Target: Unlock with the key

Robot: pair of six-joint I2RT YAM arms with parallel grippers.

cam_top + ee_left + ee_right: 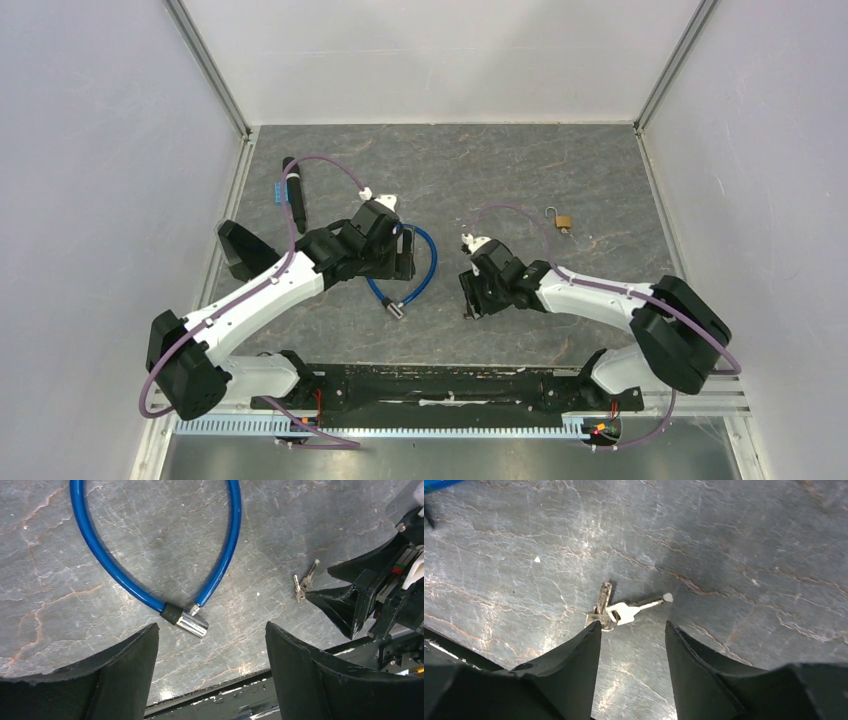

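Observation:
A blue cable lock (424, 262) lies looped on the table, its silver lock head (194, 624) joined to a black collar. My left gripper (211, 627) is open and empty, above the loop, with the lock head just beyond its fingertips. A small bunch of keys (624, 611) lies flat on the table; it also shows in the left wrist view (304, 582). My right gripper (633, 624) is open and empty, low over the table, its left fingertip right at the key ring. A small brass padlock (563, 220) lies at the back right.
A black pen-shaped object (293, 190) with a blue piece (275, 193) beside it lies at the back left. The table's near edge and the black base rail (235, 700) lie well to the near side of the left gripper. White walls enclose the table.

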